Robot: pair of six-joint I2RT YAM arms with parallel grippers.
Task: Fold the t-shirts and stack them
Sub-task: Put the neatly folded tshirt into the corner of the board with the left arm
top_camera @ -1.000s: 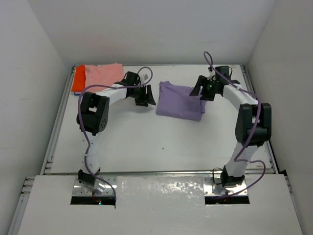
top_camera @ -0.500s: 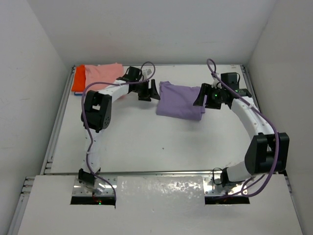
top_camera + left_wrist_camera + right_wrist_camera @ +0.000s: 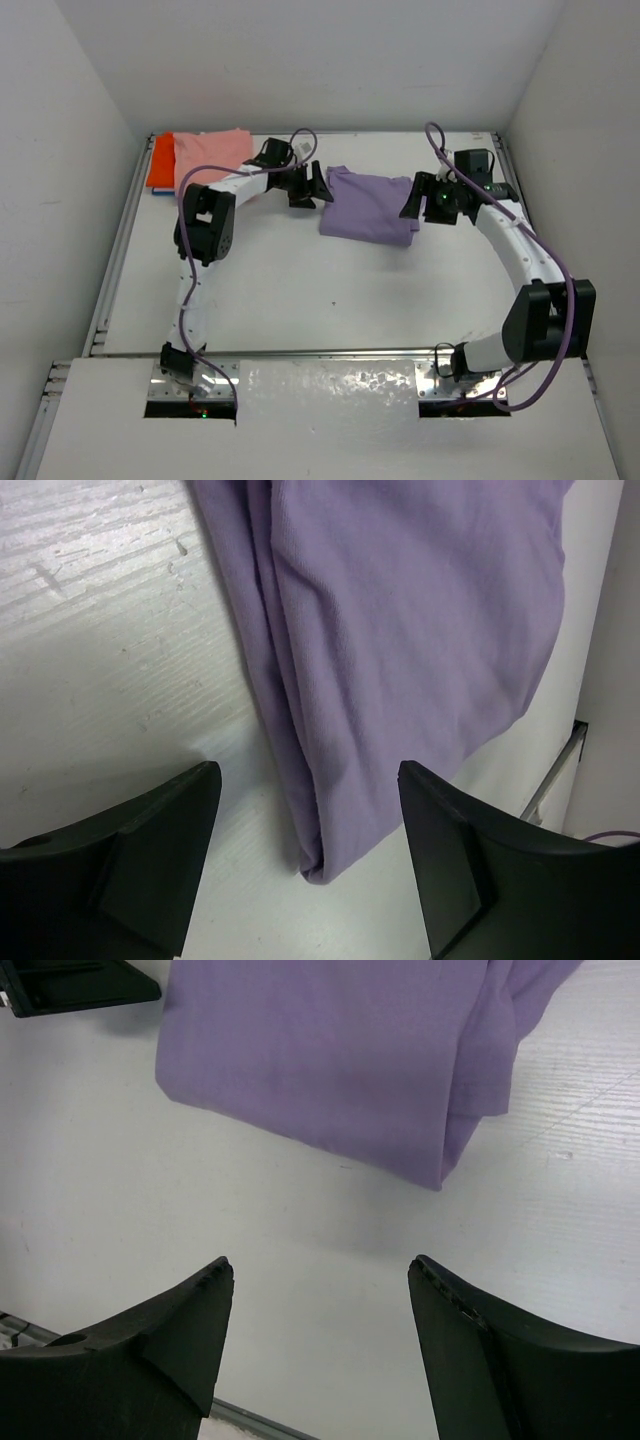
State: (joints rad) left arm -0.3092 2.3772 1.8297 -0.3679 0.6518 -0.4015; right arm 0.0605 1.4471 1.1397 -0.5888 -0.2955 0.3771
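Four shirts were on the table (image 3: 330, 290) when I checked. The salmon-pink shirt (image 3: 210, 150) lay in the far left corner with the orange-red shirt (image 3: 161, 160) and a blue one showing at its left edge, apparently underneath. The lavender shirt (image 3: 370, 205) lay folded well apart from them, mid-table toward the far side.

The left gripper (image 3: 318, 187) sat at the lavender shirt's left edge, jaws wide and gripping nothing. On its wrist view the folded corner lay between the fingers. The right gripper (image 3: 412, 197) was near the right edge, equally wide and empty, with only bare table between its fingers.

My worry was the pickup. If the left closed on just the top layers, the fold would peel open on lifting. If the right closed short of the cloth, a one-sided carry would let the shirt sag and drag, and it could rumple the pile on landing.
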